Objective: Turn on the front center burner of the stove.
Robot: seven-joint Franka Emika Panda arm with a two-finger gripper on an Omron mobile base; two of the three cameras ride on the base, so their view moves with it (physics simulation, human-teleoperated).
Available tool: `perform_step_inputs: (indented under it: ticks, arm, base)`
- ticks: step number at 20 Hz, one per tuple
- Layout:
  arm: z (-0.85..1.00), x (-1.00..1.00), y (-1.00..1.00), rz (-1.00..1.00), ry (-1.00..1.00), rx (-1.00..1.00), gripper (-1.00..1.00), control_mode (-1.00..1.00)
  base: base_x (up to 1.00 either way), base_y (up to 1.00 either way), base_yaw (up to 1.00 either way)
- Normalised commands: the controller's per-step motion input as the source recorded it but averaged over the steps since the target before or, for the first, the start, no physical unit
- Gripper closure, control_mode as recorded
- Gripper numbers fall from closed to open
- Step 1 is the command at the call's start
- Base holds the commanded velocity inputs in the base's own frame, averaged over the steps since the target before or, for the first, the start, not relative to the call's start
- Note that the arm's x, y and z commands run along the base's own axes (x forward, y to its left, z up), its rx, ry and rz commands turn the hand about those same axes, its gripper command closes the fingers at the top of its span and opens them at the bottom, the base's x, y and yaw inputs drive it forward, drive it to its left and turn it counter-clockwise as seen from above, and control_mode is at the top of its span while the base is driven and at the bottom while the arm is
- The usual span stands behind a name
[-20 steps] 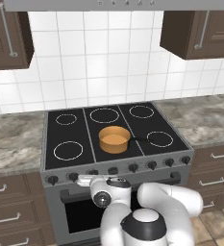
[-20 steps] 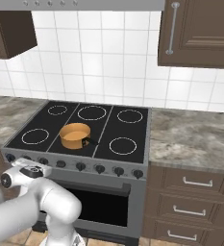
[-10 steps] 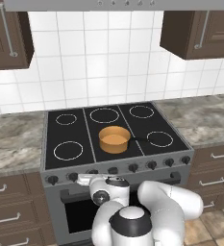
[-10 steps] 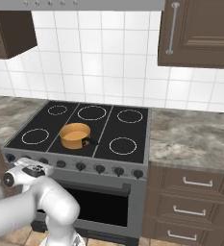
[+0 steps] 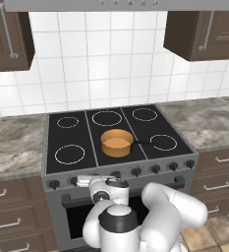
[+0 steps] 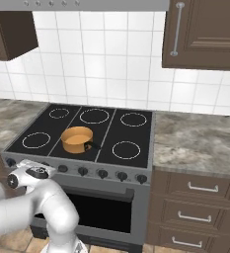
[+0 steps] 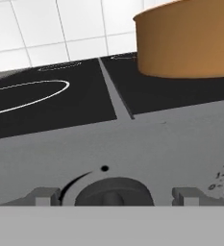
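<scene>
Kitchen tiling is backing the stove (image 5: pixel 118 142) at frame centre. Since a second ago, the claw (image 7: pixel 114 198) is edging nearer a knob (image 7: pixel 113 193), its fingers released and straddling it, nearing the turn.

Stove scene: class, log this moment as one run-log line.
phase: approaching knob | gripper: open, fingertips either side of a black knob | stove: orange pot on front center burner | contact: cannot tell

Orange pot (image 5: pixel 116 143) on cooktop — brown cabinets (image 6: pixel 205 32) above.
</scene>
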Motion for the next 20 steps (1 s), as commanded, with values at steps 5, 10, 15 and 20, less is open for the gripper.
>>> perform_step_inputs:
  ticks: [5,10,15,20]
  arm:
    - [-0.24,0.16,0.07,0.0,0.0,0.0,-1.0,-1.0]
    - [-0.31,0.07,0.07,0.0,0.01,0.0,-1.0,-1.0]
    - [-0.38,0.09,0.26,0.0,0.03,0.0,1.0,-1.0]
    - [-0.23,0.16,0.38,0.0,0.11,0.0,1.0,-1.0]
  base:
    - [0.0,0.0,0.0]
    - [0.0,0.0,0.0]
    - [0.0,0.0,0.0]
    - [0.0,0.0,0.0]
